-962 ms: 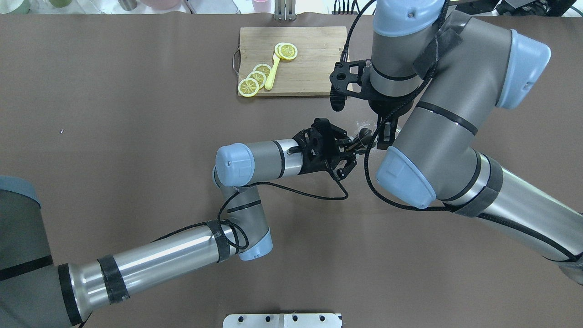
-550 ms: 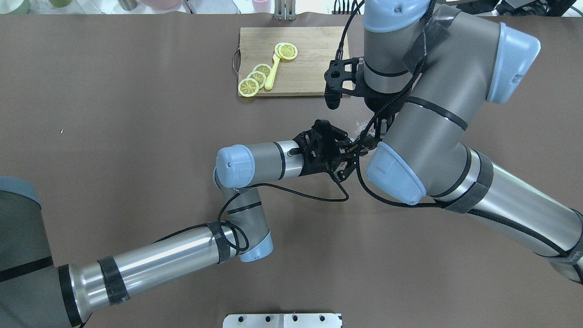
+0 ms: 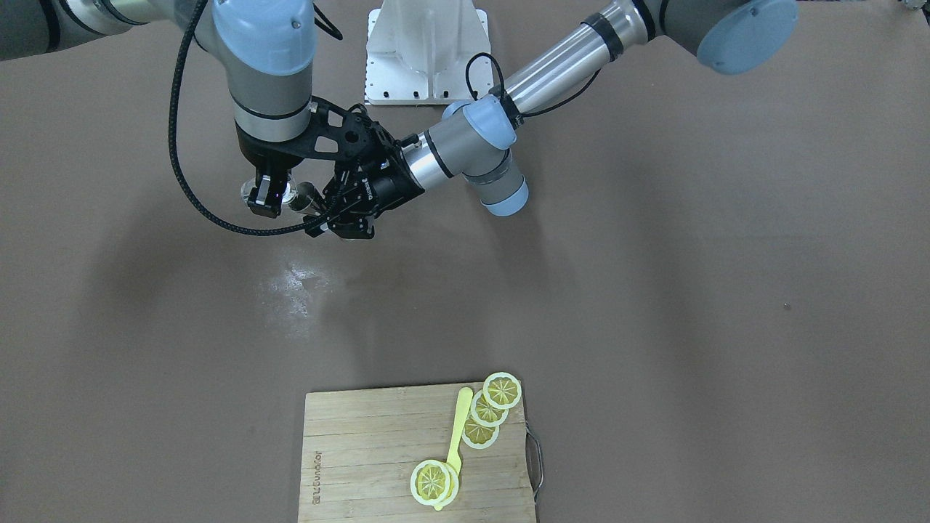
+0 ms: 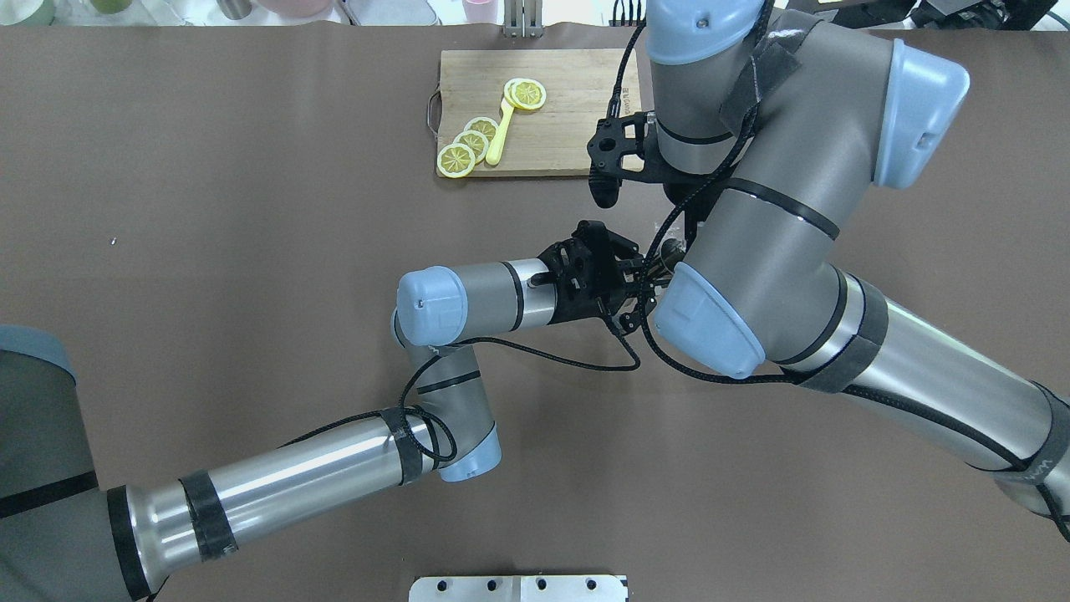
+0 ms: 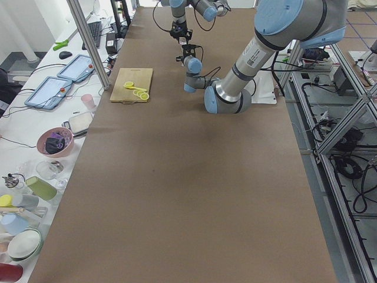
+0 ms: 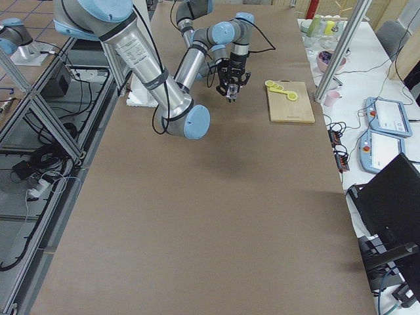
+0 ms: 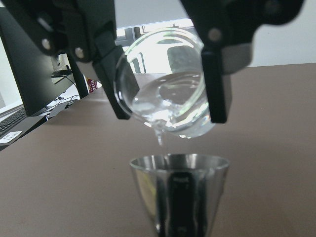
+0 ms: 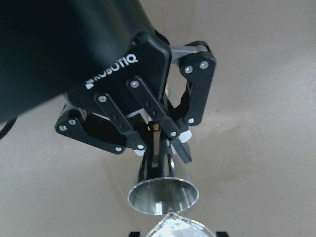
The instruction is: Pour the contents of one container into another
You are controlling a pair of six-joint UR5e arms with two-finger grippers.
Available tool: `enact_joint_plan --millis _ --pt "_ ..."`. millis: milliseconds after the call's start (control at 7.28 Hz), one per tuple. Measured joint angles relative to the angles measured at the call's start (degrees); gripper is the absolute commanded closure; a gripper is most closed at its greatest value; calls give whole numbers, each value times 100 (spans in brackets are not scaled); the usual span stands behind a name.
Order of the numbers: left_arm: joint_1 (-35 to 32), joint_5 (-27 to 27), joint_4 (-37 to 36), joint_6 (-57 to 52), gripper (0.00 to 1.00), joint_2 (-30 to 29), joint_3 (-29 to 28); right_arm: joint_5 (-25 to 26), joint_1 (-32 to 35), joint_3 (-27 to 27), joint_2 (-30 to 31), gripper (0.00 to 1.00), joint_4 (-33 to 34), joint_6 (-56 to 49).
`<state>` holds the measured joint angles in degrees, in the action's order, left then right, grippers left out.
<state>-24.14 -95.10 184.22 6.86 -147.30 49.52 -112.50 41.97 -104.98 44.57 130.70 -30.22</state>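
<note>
Tilting just above the one metal jigger (image 7: 179,192), the one glass cup (image 7: 163,94) trickles water (image 7: 159,136) into it; right jaws clamp the cup, left jaws clamp the jigger.

White capitals spell ROBOTIQ on the black body of the left gripper (image 8: 162,148) — plain in the right wrist view. A burnt-in brand mark runs along one edge of the wooden cutting board (image 3: 363,450), too small to read. The left arm (image 5: 247,65) carries a black-and-white sticker — likewise illegible.
</note>
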Motion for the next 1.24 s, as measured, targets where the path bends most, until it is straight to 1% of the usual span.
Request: enact_joint_plan --millis 550,825,962,1237 --pt "5 0 8 0 100 0 12 64 -10 -25 -87 100 212 -114" --pt "6 0 9 0 100 0 13 83 11 -220 60 100 128 -127" --pt "5 0 9 0 100 0 14 86 21 -370 222 100 -74 -111" --pt "6 0 11 0 100 0 14 88 46 -503 484 100 -737 1"
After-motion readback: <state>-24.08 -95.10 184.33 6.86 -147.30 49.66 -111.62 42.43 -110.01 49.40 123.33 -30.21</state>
